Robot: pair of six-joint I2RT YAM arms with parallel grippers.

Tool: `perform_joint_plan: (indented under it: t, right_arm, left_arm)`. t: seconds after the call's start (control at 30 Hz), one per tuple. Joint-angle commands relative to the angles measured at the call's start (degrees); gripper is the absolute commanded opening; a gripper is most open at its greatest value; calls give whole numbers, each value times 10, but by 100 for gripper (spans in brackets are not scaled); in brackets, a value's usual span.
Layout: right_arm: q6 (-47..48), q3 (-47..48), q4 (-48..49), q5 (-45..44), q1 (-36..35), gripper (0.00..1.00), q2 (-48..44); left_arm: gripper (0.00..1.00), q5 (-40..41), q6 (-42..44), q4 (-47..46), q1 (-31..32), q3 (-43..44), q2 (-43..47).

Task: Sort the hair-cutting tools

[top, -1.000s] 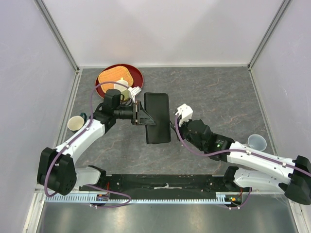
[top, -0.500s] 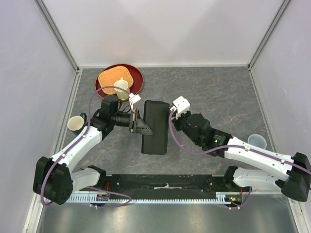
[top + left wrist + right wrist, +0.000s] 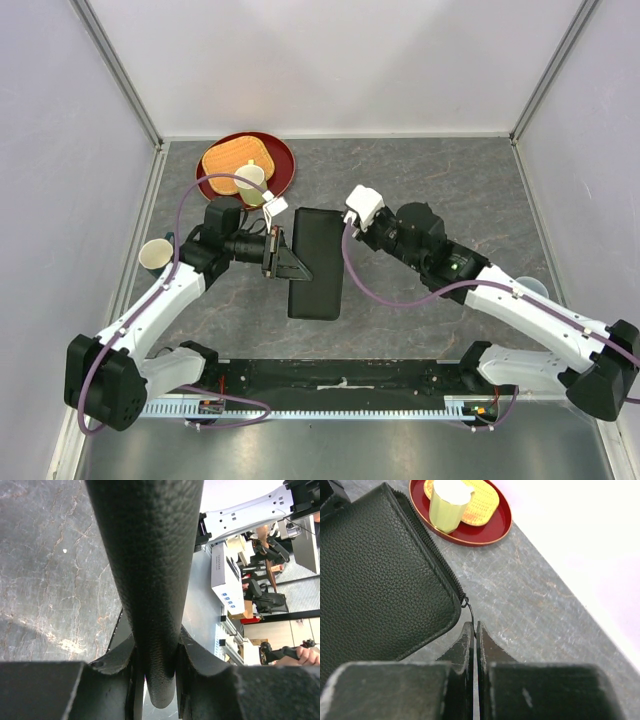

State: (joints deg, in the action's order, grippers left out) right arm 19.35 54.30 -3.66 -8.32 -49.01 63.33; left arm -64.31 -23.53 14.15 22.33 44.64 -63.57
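The left gripper (image 3: 289,262) was clamped on the left edge of the black rectangular grained-leather zip case (image 3: 320,270), while the right gripper (image 3: 474,632) pinched its thin zip pull (image 3: 468,609); the hair-cutting tools showed in no view.

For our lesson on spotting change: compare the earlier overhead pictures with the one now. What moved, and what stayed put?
The right arm reached farther from its base, along the black case to its far corner, where its jaws are shut on the zip pull. The left jaws, clamped on the case's edge, drew it slightly nearer. The red tray stayed.
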Motion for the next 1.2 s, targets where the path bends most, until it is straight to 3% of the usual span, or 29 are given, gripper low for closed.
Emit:
perform_joint_plan:
  t: [0.0,0.23,0.4,0.8,1.17]
  right_arm:
    - [144,82,43,51,56,0,16]
    - [234,178,38,133,91,0,67]
    - [305,243,-27,168,95,0,116]
    - [423,320,-83,239,96,0,162]
    - [393,336,-117,346,95,0,168]
  left_arm:
    - [2,-47,23,40,15,11,13]
    - [2,-31,23,42,33,8,12]
    - [2,-18,25,48,50,8,4]
    - [2,19,49,84,96,23,-15]
    - [2,41,66,102,112,44,-30]
